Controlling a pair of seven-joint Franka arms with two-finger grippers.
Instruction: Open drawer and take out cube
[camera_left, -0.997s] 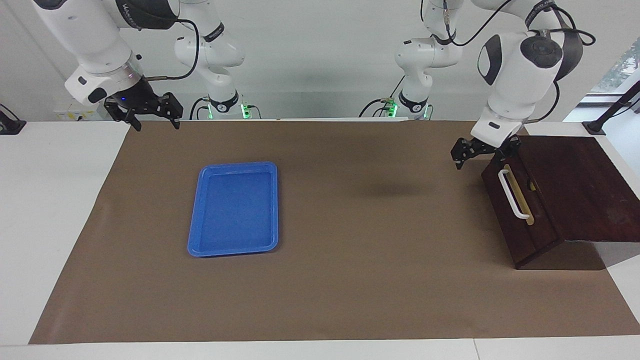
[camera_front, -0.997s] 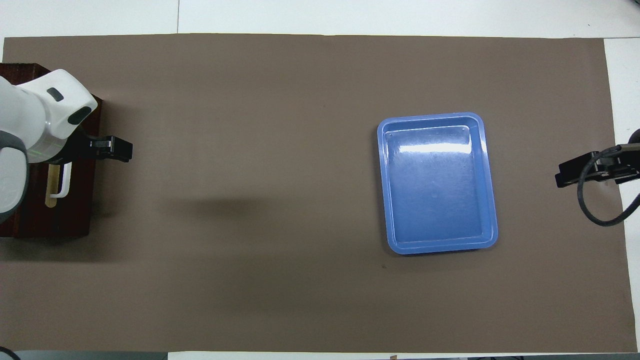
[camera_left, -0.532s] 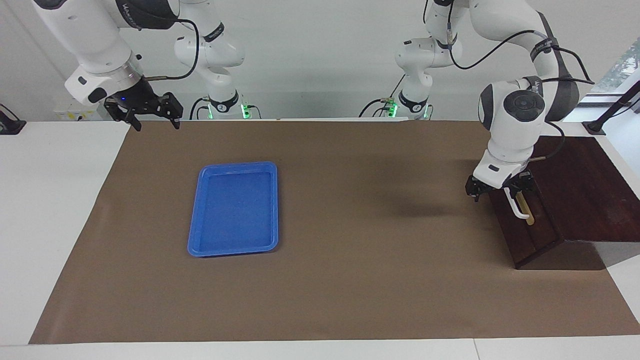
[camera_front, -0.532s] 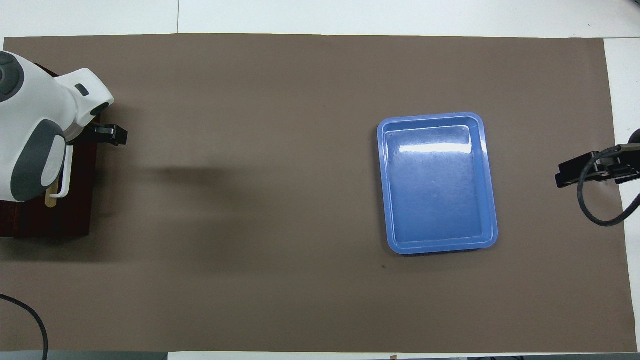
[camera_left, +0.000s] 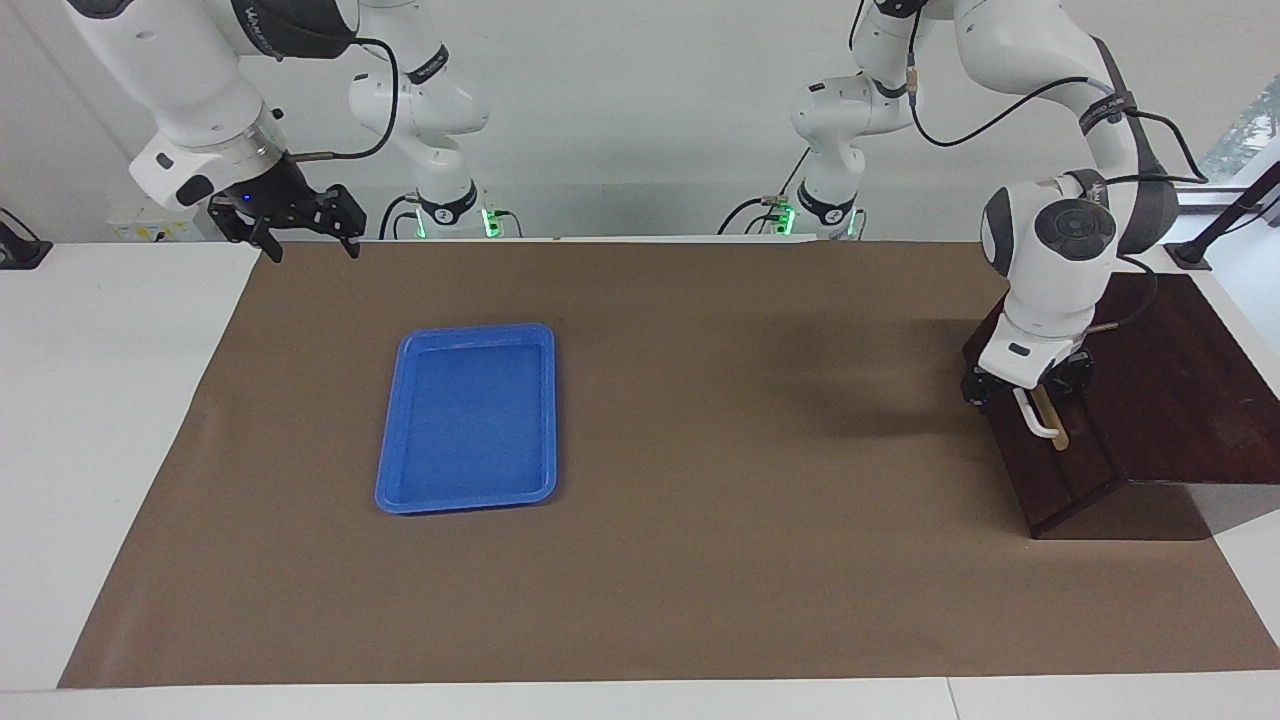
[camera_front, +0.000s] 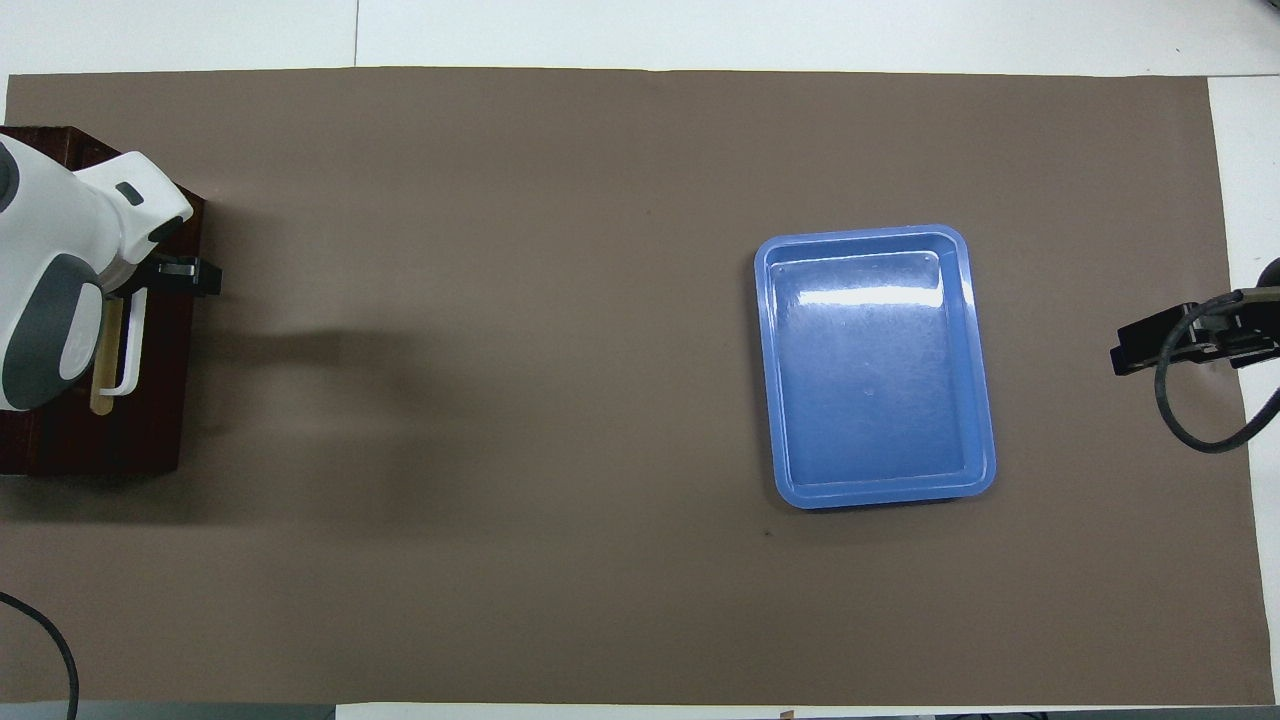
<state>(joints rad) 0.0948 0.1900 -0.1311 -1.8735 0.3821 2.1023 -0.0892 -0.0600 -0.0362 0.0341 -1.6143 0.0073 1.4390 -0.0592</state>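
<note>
Step in hand, as I judge it: getting hold of the handle; drawer (camera_left: 1050, 445) shut, nothing pulled out yet.

Left tool (camera_left: 1025, 392) is down at the front of the dark wooden box (camera_left: 1170, 370), at the left arm's end of the desk (camera_left: 700, 560). Its dark fingers sit either side of the robot-side end of the white bar handle (camera_left: 1040, 420); they have not closed on the bar yet, and the wrist hides most of it in both views.

Right tool (camera_left: 290, 225) waits over the mat's edge at the right arm's end, fingers spread wide, holding nothing.

Cube not visible; presumably inside the shut drawer. Blue tray (camera_left: 468, 417) lies bare, toward the right arm's end.

Next move, my reading: close the fingers on the bar, then pull straight out along the drawer's own line toward the tray. The hand is near one end of the handle, so an off-axis pull could jam the drawer or drag the box.

Since half a second ago: left tool has shifted closer onto the handle. Right tool, tray and box unchanged.
</note>
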